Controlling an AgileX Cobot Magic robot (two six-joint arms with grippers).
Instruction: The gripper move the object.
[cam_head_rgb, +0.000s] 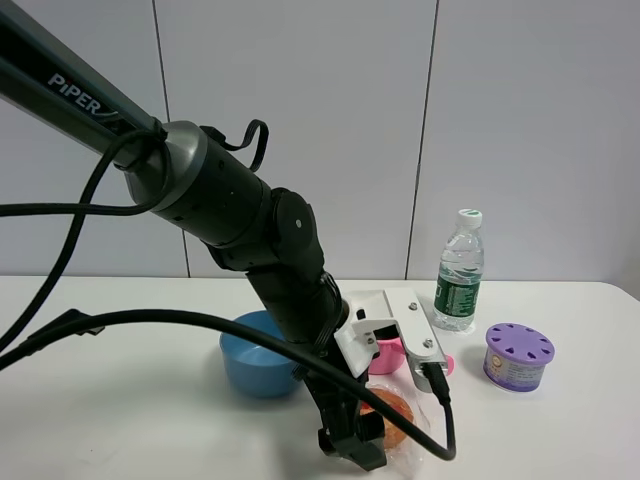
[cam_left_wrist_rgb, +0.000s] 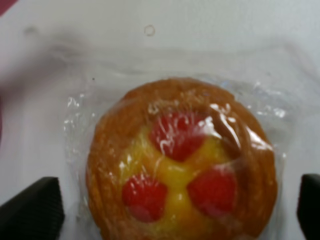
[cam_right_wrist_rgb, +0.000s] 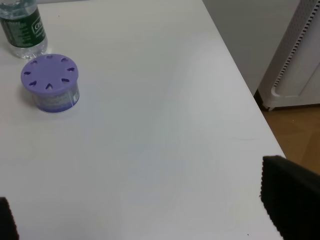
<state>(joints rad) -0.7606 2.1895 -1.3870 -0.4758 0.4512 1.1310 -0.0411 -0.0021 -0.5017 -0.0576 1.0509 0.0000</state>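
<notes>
Pastry (cam_left_wrist_rgb: 180, 160) in clear wrap lies on desk (cam_left_wrist_rgb: 200, 25) between wide-spread jaws of left gripper (cam_left_wrist_rgb: 170, 210), ungrasped; right gripper (cam_right_wrist_rgb: 150, 212) likewise spread, holding nothing

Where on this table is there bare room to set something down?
The widest bare stretch of table runs from the purple-lidded container to its right edge. Left of the blue bowl is bare too. The middle is crowded: bowl, pink saucepan, wrapped pastry, left gripper astride it.
</notes>
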